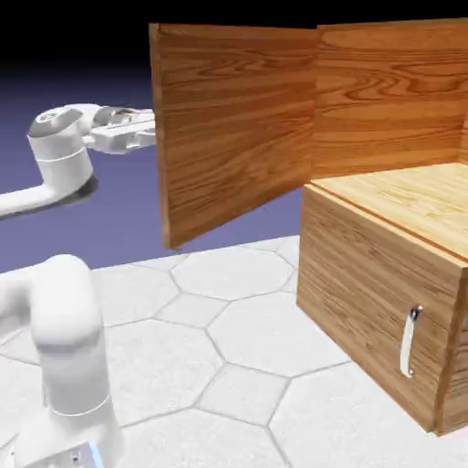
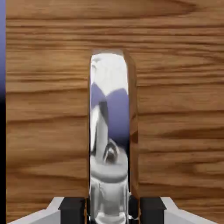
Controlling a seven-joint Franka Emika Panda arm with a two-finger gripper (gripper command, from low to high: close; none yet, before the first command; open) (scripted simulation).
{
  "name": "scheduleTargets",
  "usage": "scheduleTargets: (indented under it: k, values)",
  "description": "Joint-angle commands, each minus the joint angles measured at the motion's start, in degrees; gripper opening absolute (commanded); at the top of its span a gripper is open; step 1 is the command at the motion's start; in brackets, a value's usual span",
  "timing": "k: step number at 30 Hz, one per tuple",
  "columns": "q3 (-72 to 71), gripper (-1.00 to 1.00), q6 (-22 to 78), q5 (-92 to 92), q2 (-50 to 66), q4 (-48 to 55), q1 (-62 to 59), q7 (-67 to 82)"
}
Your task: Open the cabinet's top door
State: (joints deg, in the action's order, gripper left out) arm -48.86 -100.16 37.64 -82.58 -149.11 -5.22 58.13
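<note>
With the door [image 1: 236, 128] swung wide at nine o'clock of the cabinet [image 1: 379, 302], hand [image 2: 112, 211] clamped on its handle [image 2: 109, 131]. Opening looks essentially done; at most, letting go remains. Lower panel closed, four o'clock.

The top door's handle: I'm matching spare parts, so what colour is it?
The handle is shiny, mirror-like silver, clearest in the hand view.
</note>
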Motion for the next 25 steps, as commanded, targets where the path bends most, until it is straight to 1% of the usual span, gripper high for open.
scheduleTargets:
  k: [1,11,25]
  values:
    - [-1.74,-1.00,2.25,-1.30,0.45,2.06,-1.22,0.12]
    - [-13.56,-1.00,21.22,-9.12,3.04,22.82,-15.73,2.21]
    - [-21.57,-1.00,42.21,-12.48,3.27,51.89,-37.46,7.85]
